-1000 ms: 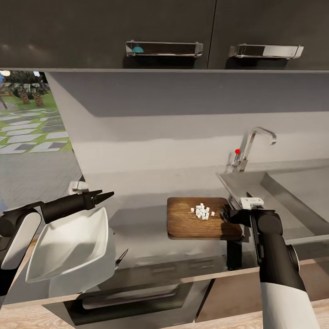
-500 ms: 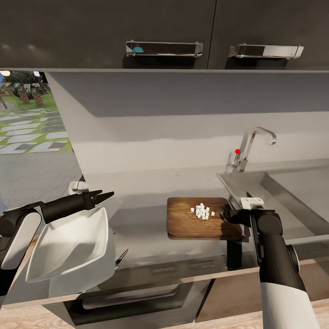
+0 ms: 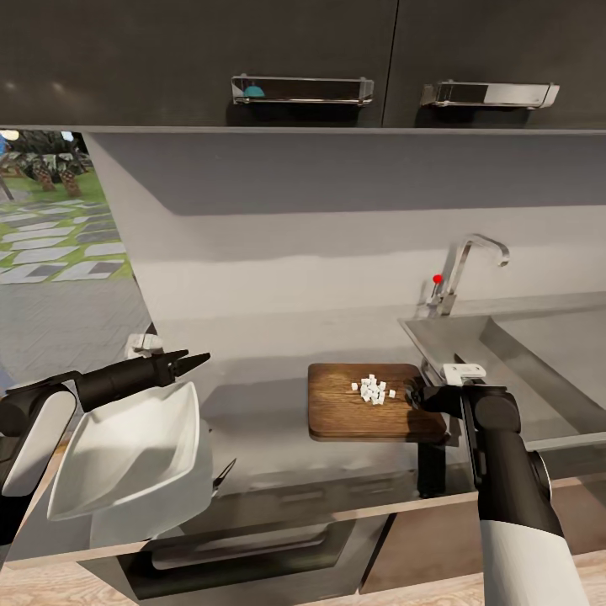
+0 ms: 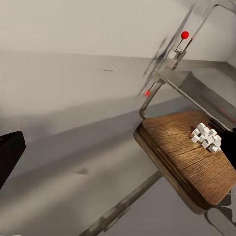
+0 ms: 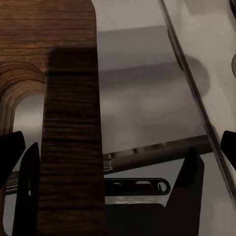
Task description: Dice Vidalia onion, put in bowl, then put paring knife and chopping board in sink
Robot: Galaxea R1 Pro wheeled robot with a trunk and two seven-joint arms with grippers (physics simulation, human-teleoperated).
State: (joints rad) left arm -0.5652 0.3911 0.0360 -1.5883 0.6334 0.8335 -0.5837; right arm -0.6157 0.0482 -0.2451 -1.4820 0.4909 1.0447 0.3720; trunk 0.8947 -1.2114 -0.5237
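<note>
Diced onion [image 3: 373, 390]: small heap of white cubes on middle of dark wood chopping board [image 3: 353, 417], mid countertop [image 3: 269, 353], left of sink [image 3: 471, 337] w/ tap [image 3: 467, 269]. Right gripper [image 3: 418, 394] at board's right end, jaws apart astride slot handle. Left gripper [image 3: 187, 364] above tilted white bowl [image 3: 126, 450]; fingertips wide apart, holding nothing.

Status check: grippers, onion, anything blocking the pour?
Left gripper above tilted bowl, holding nothing. Right gripper at chopping board edge, grip unclear. Diced onion on board. No obstruction seen.
</note>
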